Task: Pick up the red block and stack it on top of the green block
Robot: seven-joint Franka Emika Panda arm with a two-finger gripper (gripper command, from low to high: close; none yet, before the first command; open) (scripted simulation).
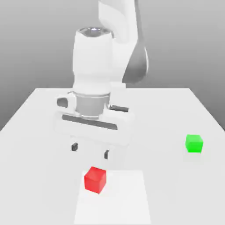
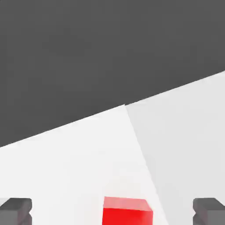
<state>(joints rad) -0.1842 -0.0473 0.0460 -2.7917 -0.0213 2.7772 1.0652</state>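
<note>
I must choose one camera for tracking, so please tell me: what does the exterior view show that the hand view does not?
Only the exterior view shows the green block, the arm and the whole table. Both views show a grey area beyond the table edge. Both show the red block and the open gripper, its fingertips apart, with nothing held.

One red block (image 1: 95, 179), one green block (image 1: 194, 143).

Bare simulated tabletop scene: plain white table (image 1: 39, 110), featureless grey backdrop.
</note>
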